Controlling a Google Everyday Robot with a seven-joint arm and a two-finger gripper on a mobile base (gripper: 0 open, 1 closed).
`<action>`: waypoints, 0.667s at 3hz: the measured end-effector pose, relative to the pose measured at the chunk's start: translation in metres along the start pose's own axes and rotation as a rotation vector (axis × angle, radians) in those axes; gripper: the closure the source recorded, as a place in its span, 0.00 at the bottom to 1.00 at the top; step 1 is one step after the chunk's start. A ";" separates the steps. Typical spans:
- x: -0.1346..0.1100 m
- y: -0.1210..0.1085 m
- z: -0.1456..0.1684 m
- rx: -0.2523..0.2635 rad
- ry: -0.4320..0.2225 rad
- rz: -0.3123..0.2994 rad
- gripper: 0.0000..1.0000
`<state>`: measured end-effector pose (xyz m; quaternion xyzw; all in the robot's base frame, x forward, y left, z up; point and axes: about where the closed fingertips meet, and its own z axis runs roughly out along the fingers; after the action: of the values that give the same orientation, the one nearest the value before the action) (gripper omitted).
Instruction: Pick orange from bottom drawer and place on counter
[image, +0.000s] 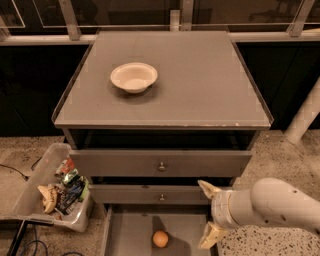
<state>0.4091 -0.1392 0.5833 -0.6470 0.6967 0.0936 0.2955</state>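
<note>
On your far left, a clear plastic bin full of snack packets (52, 186) sits on the speckled floor, just beside the cabinet. It is out of the way, so you can leave it alone.

Next comes the flat grey cabinet top, the counter (200, 85). It has a thin raised rim. A round white bowl (133, 76) sits on its left part, away from the front edge. There is bare grey top to the right of the bowl, and I think that is a good spot for the fruit later.

Under the counter, two grey drawer fronts with small round knobs (161, 165) are pushed in. Below them, the wide grey bottom drawer (127, 235) is pulled out, so you can reach its floor from above.

The small round orange (160, 239) lies on that floor, about in the middle from side to side. It touches only the floor. It has not been picked up yet.

Just to the right of the orange is the gripper (203, 214), near the drawer's right wall. Its two tan fingers are spread wide and hold nothing. I think they are spread so the orange can fit between them.

Your next move should be to go left and down, until one finger is on each side of the orange. Go gently: a round fruit can roll, and the low wall is close.

On the far right you see the thick white arm (280, 206).
</note>
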 end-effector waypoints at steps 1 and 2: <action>0.010 0.017 0.057 -0.016 0.013 0.005 0.00; 0.019 0.027 0.101 -0.001 -0.014 0.016 0.00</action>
<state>0.4126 -0.0999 0.4849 -0.6409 0.6997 0.1010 0.2992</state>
